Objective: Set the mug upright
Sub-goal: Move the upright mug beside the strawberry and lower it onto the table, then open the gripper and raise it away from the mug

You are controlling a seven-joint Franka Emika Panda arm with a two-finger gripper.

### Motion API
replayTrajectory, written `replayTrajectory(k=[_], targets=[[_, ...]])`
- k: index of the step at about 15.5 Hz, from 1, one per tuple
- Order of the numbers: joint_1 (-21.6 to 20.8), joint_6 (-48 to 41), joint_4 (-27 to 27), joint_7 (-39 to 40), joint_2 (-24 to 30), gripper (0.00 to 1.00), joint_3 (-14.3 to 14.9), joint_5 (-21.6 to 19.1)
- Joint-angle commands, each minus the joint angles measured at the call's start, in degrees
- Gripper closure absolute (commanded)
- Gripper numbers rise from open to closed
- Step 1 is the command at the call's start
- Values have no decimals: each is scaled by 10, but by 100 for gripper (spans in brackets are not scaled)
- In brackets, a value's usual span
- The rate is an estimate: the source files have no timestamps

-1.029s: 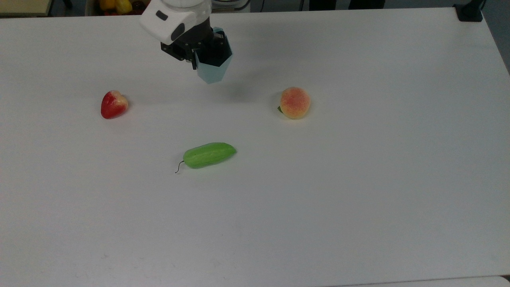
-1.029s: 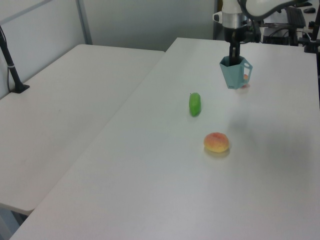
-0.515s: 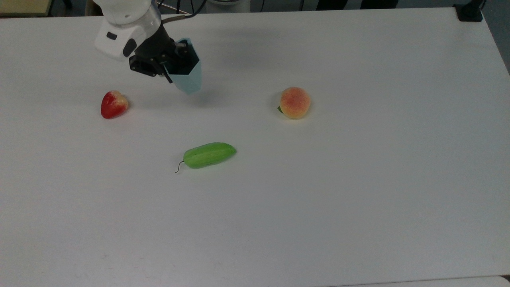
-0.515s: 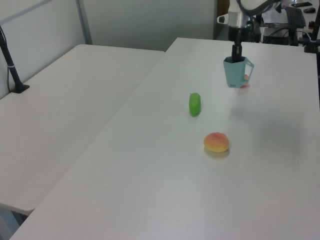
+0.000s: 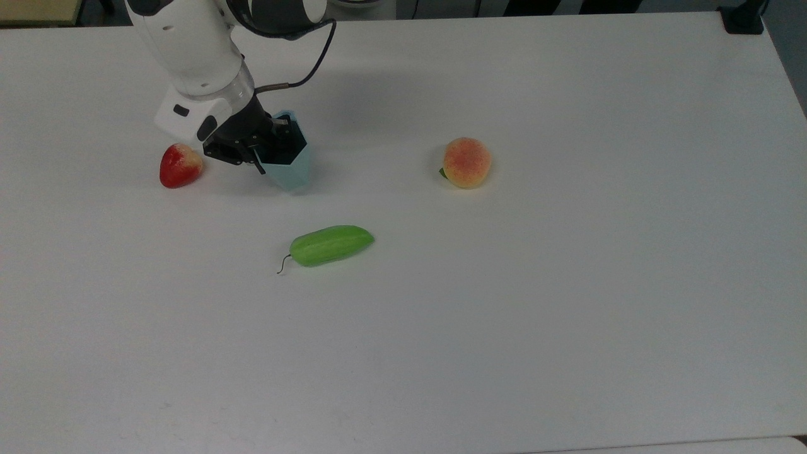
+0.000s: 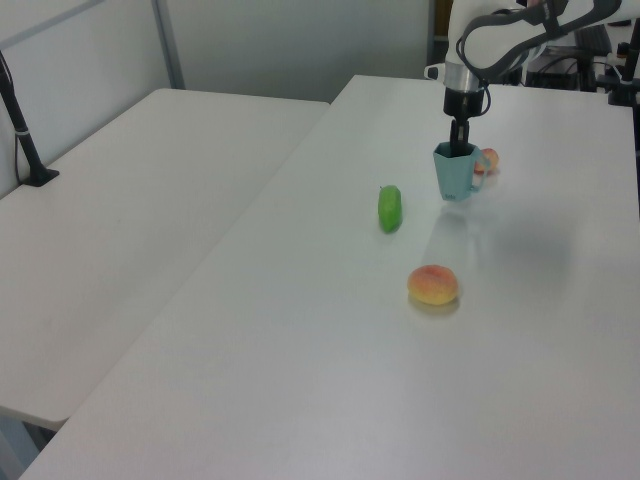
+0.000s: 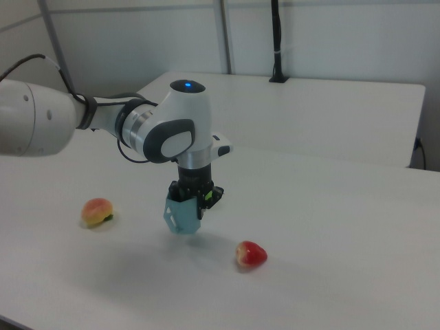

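White Franka arm, black at the working end.

The arm (image 7: pixel 165 134) has rounded glossy white shells with dark grey joint bands, a blue light on top, a thin black cable (image 5: pixel 309 66) looping alongside, and a black two-finger gripper (image 5: pixel 255 148).

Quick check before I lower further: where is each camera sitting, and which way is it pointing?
Top view: high over the table's near edge, looking down; arm enters from the far edge.
Left view: low beyond the peach end, looking along the table toward the gripper.
Right view: beyond the strawberry end, facing the arm.
All three share the mug, held upright, the peach and the strawberry.
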State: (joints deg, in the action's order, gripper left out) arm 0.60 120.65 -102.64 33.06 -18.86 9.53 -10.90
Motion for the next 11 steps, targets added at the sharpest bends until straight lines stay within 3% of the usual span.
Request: replayTrajectory(k=[1,3,5,6,8,11], targets=[[-5,24,-19,19,2,94,2,-17],[-10,31,-19,19,-6,88,2,-17],[-10,31,-19,15,-6,65,1,-17],[-10,30,-20,13,-6,31,0,-17],[-11,25,-18,9,-3,0,-2,-17],[-11,7,-6,-24,28,0,-7,-17]])
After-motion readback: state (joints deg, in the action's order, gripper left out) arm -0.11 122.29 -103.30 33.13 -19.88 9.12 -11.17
